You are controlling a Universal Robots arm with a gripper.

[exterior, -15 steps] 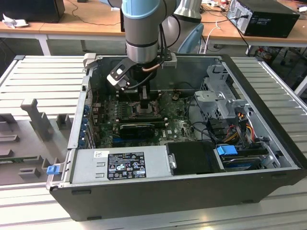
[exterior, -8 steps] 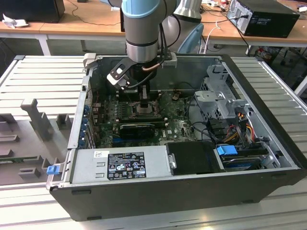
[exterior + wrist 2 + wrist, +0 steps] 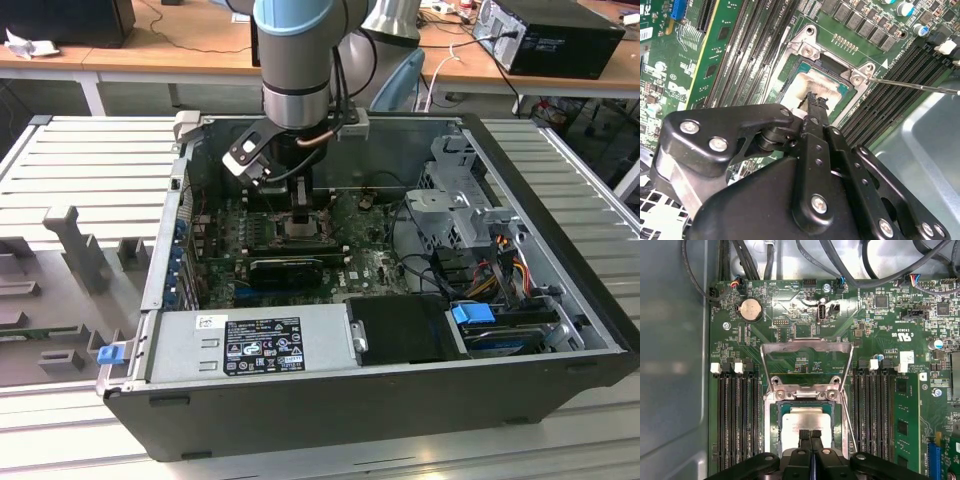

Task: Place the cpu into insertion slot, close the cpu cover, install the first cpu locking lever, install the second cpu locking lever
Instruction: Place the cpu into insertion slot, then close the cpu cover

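- Claw (image 3: 810,434) of black linked metal, carried on the pale-blue and silver robot arm (image 3: 295,50), hangs down inside the open dark-grey computer case (image 3: 560,230). Its two fingers are pressed together, tips side by side with barely a seam between them, and they grip nothing.
- Directly beneath those tips lies the small flat square cpu with a smeared silvery-tan face (image 3: 805,417). It sits flat in the square dark insertion slot with a silvery metal rim (image 3: 775,420). From where I stand I cannot tell whether the tips touch its face or hover just over it.
- Just beyond the claw, the thin square metal cpu cover with a central window (image 3: 807,343) stands swung up on its hinge, open, with green board showing through the window.
- To one side of the claw, a thin steel locking lever rod (image 3: 915,86) angles away from the slot, lying free.
- Long black memory slots (image 3: 737,415) run along both sides of the claw.
- Farther past the cover, a round silver coin battery (image 3: 751,310) sits on the green motherboard (image 3: 805,315).
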